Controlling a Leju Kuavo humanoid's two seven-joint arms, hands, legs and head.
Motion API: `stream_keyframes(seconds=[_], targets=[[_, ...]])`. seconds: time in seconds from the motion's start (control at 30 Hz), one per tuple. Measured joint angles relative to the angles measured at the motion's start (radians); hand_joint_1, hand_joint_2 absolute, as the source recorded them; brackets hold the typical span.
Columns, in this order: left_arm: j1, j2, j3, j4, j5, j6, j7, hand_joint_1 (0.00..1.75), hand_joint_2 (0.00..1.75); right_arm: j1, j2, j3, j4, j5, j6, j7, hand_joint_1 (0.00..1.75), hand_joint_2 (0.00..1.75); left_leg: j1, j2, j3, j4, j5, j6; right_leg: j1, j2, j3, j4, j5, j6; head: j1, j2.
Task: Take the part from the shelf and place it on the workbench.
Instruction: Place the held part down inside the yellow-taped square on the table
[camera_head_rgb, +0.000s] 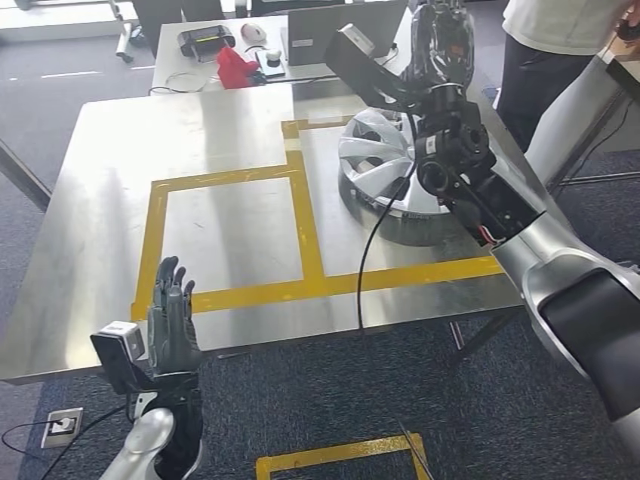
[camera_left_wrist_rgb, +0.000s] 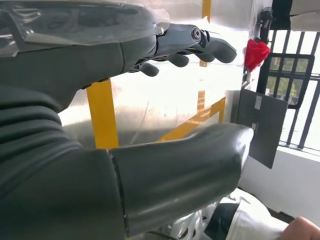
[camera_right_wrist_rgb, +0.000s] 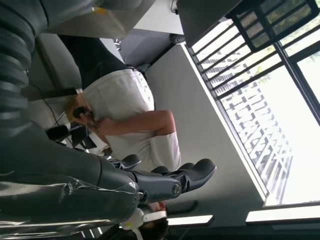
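Note:
The part, a silver wheel cover, lies flat on the steel workbench inside the right-hand yellow-taped square. My right arm reaches over it, and my right hand is raised beyond its far rim. In the right wrist view the right hand has its fingers stretched out with nothing in them. My left hand is upright at the bench's near edge, fingers spread and empty. In the left wrist view the left hand is in front of the taped bench top.
A person in a white shirt and dark trousers stands at the bench's far right corner. Behind the bench is a second table with a laptop, a red cloth and a black device. The left taped square holds nothing.

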Motion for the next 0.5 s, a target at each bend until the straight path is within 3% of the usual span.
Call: stream_keyframes(seconds=[0.5], targets=[[-0.001,0.023,0.019,-0.040,-0.017,0.086,0.023,0.00,0.00,0.079,-0.011,0.012,-0.134,-0.067,0.020,-0.046,0.00,1.75,0.000,0.001,0.000,0.000,0.000,0.000,0.000,0.000,0.000,0.000,0.000,0.000,0.001,0.000]])
